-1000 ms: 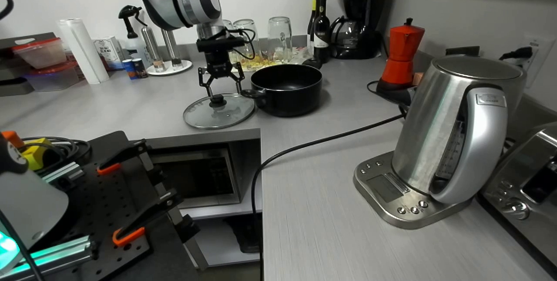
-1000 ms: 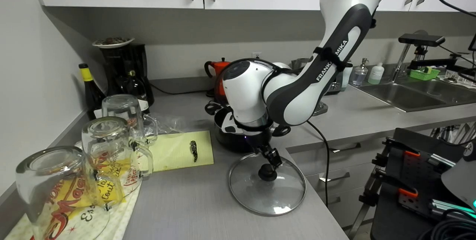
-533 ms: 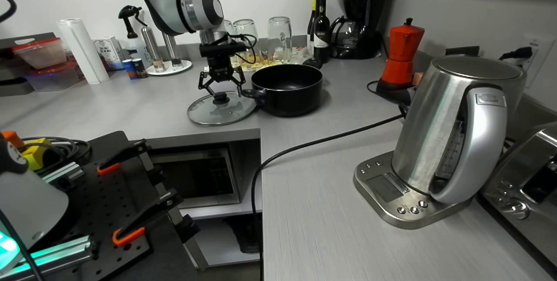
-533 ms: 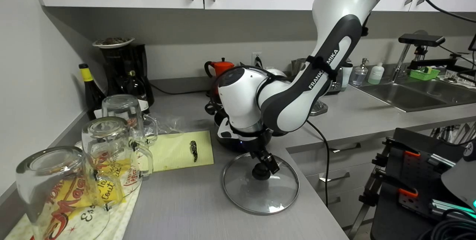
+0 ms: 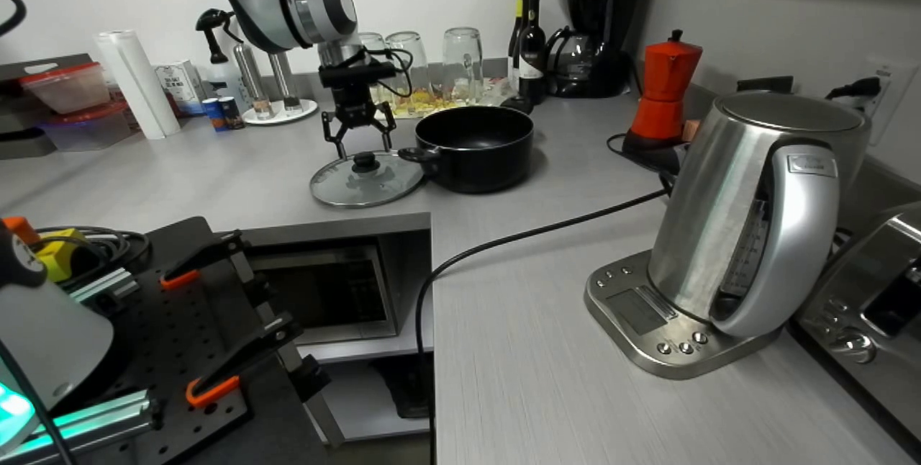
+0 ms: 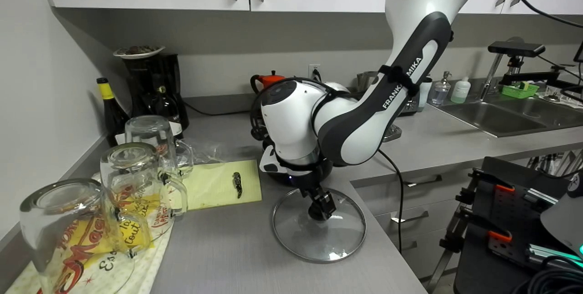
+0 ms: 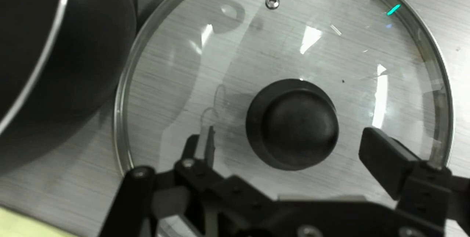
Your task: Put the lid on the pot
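Observation:
The glass lid [image 5: 338, 188] lies flat on the counter with its black knob [image 5: 365, 162] up, beside the open black pot [image 5: 478, 163]. In the wrist view the lid [image 7: 235, 68] is close to the wall of the pot [image 7: 91, 64]; I cannot tell if they touch. My gripper [image 5: 365, 151] is open just over the lid. In the wrist view its fingers [image 7: 385, 161] stand on either side of the knob, apart from it. In an exterior view the gripper [image 6: 322, 212] partly covers the knob over the lid [image 6: 319, 241], and the arm hides most of the pot.
The pot's handle [image 5: 419, 155] sticks out toward the lid. The counter's front edge [image 5: 345, 224] is near the lid. Glass mugs [image 6: 132, 180] and a yellow pad [image 6: 209, 189] lie behind. A kettle [image 5: 691, 213], red moka pot [image 5: 665, 83] and black cable [image 5: 547, 232] are on the counter.
The lid has slid slightly back toward the pot and then stayed put. My gripper has shifted after it, and now its fingers straddle the knob in the wrist view.

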{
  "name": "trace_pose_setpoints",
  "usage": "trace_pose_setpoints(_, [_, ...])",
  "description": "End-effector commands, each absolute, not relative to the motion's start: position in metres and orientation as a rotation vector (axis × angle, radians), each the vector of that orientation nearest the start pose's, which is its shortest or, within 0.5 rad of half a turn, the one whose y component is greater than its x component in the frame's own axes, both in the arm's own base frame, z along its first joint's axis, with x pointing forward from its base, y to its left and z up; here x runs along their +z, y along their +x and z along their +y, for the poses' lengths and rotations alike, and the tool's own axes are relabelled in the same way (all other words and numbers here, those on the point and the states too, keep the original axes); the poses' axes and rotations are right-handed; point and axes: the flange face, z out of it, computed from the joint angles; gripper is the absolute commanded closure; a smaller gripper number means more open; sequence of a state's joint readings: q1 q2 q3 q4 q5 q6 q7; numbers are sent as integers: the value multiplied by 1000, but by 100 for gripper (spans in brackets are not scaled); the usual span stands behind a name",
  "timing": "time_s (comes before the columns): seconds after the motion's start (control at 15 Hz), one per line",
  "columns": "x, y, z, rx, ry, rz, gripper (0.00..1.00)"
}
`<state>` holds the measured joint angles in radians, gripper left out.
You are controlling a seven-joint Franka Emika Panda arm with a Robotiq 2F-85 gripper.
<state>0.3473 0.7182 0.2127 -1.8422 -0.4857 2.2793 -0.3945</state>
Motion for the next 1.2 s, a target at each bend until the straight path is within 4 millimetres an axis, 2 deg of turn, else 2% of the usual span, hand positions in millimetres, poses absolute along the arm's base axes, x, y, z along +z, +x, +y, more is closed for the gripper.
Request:
trace_pose_setpoints(0.0, [128, 529, 310, 362, -2659, -1998, 0])
trace_pose_setpoints(0.4, [124, 536, 299, 376, -2669, -1967, 0])
trace_pose_setpoints(0.47, [124, 535, 299, 375, -2665, -1970, 25])
trace_pose_setpoints(0.53, [123, 535, 299, 376, -2662, -1974, 26])
trace_pose_setpoints(0.93, [119, 530, 305, 389, -2643, -1986, 72])
trace_pose_setpoints(1.13, [125, 530, 304, 375, -2649, -1981, 75])
